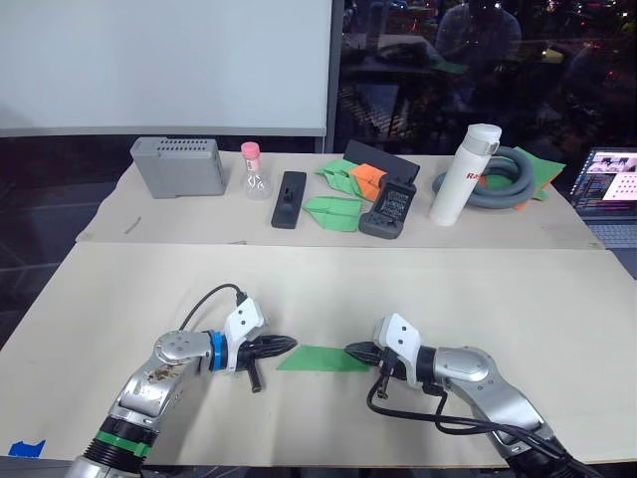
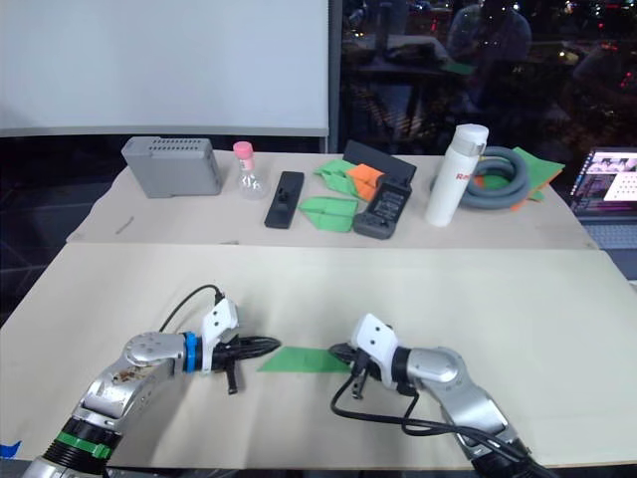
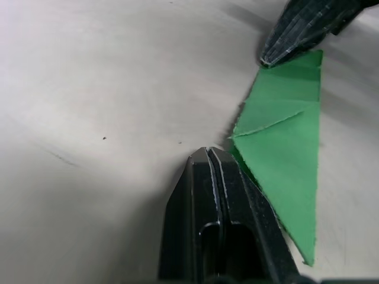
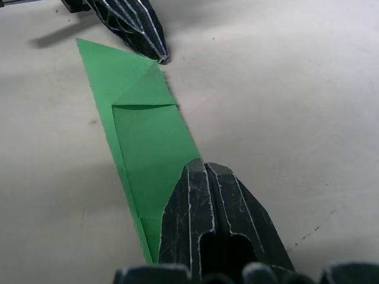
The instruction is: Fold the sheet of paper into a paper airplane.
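Far table (image 1: 179,224), along back edge: grey box (image 1: 179,165) near left end, pink-capped flask (image 1: 255,171), black remote (image 1: 289,199), green darts (image 1: 332,210), orange dart (image 1: 368,178), white bottle (image 1: 463,175), grey hose (image 1: 498,184) toward right end. Laptop (image 1: 609,194) at right.

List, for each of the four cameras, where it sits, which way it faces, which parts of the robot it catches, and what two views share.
Left eye view: on the head, facing forward and down at the table; both arms, left tool, right tool.
Right eye view: beside it, same scene.
Left wrist view: on the left wrist, looking along its shut fingers at the folded green paper.
Right wrist view: on the right wrist, looking along its shut fingers resting on the paper.
Shared: each wrist view catches the paper and the opposite tool's tip.
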You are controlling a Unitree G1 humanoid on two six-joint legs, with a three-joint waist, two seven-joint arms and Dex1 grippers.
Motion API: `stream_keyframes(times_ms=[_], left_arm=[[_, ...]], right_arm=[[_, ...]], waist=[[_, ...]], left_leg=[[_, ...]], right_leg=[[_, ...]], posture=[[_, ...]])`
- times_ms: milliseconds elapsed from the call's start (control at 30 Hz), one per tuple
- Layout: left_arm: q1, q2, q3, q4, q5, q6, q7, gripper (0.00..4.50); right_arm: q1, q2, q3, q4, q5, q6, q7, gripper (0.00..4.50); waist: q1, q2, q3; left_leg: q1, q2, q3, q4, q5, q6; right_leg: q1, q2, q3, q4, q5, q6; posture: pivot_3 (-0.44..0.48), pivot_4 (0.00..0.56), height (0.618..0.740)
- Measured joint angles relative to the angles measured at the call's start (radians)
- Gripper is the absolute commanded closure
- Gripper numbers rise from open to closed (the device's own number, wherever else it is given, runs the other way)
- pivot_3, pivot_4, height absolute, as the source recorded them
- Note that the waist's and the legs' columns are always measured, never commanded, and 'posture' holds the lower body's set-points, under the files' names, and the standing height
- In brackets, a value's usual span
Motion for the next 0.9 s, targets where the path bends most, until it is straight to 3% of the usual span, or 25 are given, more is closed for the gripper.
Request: stream_keyframes(times_ms=[167, 600, 900], left_arm=[[-0.019, -0.061, -0.005, -0.039, -0.042, 0.037, 0.008, 4.50], [-0.040, -0.007, -0.147, 0.000, 0.127, -0.156, -0.023, 4.50], [-0.040, -0.012, -0.158, 0.003, 0.134, -0.178, -0.023, 4.50]], right_arm=[[-0.006, 0.000, 0.006, 0.000, 0.000, -0.004, 0.003, 4.48], [-0.022, 0.004, 0.010, -0.001, -0.021, -0.032, 0.001, 4.48], [-0.096, 0.050, 0.070, 0.003, -0.003, -0.013, 0.090, 4.48]], waist=[[-0.001, -0.002, 0.001], [-0.003, -0.002, 0.001], [-0.001, -0.001, 0.001]], left_leg=[[-0.004, 0.000, 0.000, 0.000, 0.000, -0.001], [-0.002, 0.000, 0.000, -0.001, 0.000, -0.001], [-0.004, -0.001, -0.001, -0.001, -0.001, 0.000]], right_leg=[[-0.002, 0.000, 0.000, 0.000, 0.000, 0.000], [-0.002, -0.001, 0.005, -0.001, 0.000, -0.001], [-0.004, -0.001, 0.005, -0.001, 0.000, -0.001]], posture=[[0.000, 0.150, 0.740], [0.000, 0.150, 0.740], [0.000, 0.150, 0.740]])
